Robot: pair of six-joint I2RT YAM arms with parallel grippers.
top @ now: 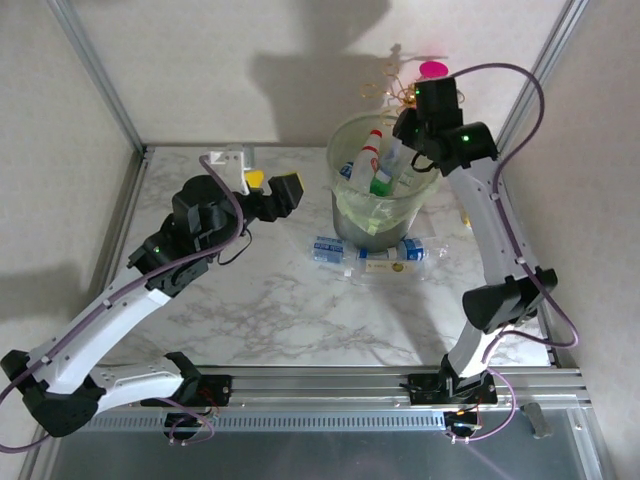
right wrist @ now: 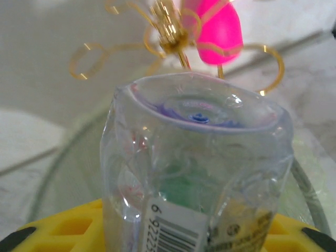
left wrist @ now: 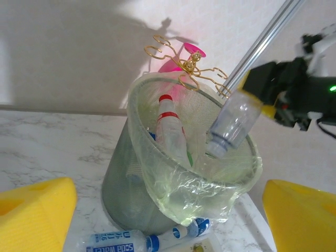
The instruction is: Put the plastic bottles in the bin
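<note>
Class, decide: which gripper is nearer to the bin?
Right. The right gripper hangs over the far-right rim of the bin, shut on a clear plastic bottle; the left gripper, open, sits apart over the table to its left.

A robot test cell in a lab. The marble-patterned bench [top: 280, 320] is boxed in by plain pale wall panels [top: 250, 60]. A slim aluminium post [top: 545, 70] rises just beyond the right gripper [top: 406, 127]. Nearer than the left gripper [top: 272, 187], an extruded aluminium rail [top: 330, 383] carries both arm bases, and purple cables [top: 525, 90] loop free.
</note>
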